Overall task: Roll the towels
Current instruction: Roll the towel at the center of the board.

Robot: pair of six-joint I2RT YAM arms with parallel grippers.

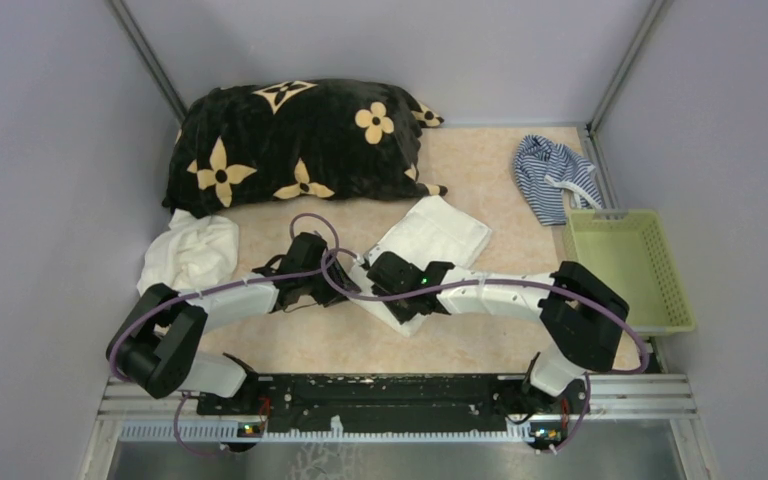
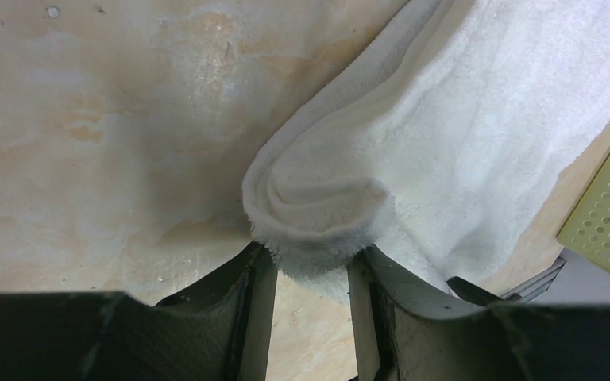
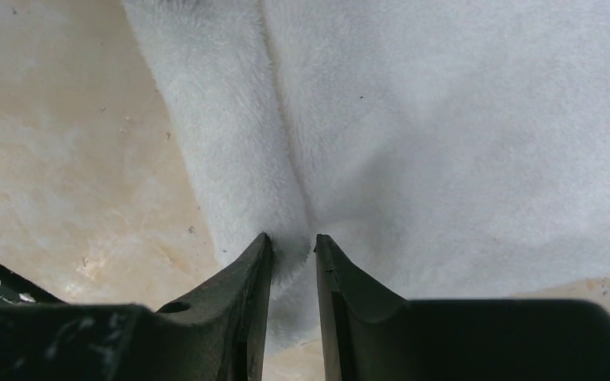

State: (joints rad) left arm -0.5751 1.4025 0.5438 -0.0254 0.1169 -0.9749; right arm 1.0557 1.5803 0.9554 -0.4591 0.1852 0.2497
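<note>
A long white towel (image 1: pixel 433 232) lies in the middle of the table, running from near the pillow toward the arms. Its near end is folded into a small roll (image 2: pixel 318 206). My left gripper (image 1: pixel 348 280) is shut on that rolled end (image 2: pixel 311 255). My right gripper (image 1: pixel 373 268) is shut on a pinched fold of the same towel (image 3: pixel 292 242), and both fingers (image 3: pixel 256 270) press into the cloth. The two grippers sit close together at the towel's near left part. A second white towel (image 1: pixel 190 252) lies crumpled at the left, apart from both grippers.
A black pillow with tan flowers (image 1: pixel 300 140) lies at the back left. A blue-and-white striped garment (image 1: pixel 550 175) lies at the back right. A light green perforated basket (image 1: pixel 625 270) stands at the right edge and also shows in the left wrist view (image 2: pixel 608 210).
</note>
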